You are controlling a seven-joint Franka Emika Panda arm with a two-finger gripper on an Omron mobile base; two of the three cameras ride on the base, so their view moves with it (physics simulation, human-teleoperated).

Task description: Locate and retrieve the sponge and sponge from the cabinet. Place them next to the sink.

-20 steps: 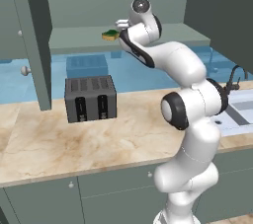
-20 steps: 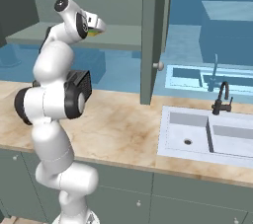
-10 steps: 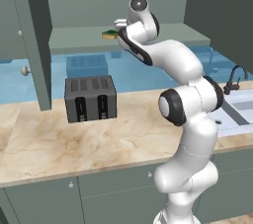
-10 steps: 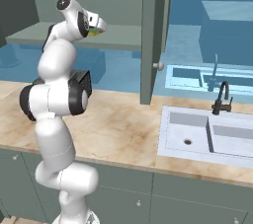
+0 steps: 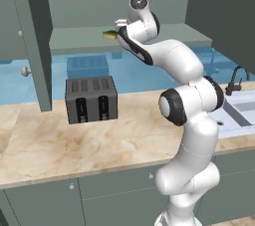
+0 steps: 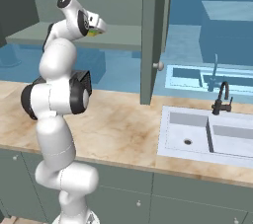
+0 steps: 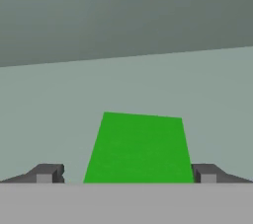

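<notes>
On the left of the left base view we see the cabinet door (image 5: 31, 41) swung open, its round knob (image 5: 25, 70) facing us. Just right of it a dark toaster (image 5: 91, 99) stands on the marbled counter (image 5: 60, 145), below the cabinet (image 5: 84, 1) shelf. On that shelf, near its front edge, lies a sponge (image 5: 110, 34), yellow with a dark green top, and the arm's hand is right beside it at shelf height. We cannot make out the fingers from here. Further right, at the edge of this view, the dark faucet (image 5: 234, 78) rises over the sink (image 5: 239, 115).

In the right base view the arm stands at the left, its hand reaching to the shelf, where a sliver of yellow and green sponge (image 6: 95, 31) shows at the hand. To the right come the other cabinet door (image 6: 152, 35) and then the pale sink (image 6: 207, 134) with its faucet (image 6: 222, 98), well apart from the hand.

In the hand view the gripper (image 7: 127, 174) is spread wide, one fingertip at the left (image 7: 47, 173) and one at the right. The bright green sponge (image 7: 140, 148) lies flat on the shelf between them. Whether the tips touch its sides we cannot tell, though a gap shows only on the left. We see nothing held
</notes>
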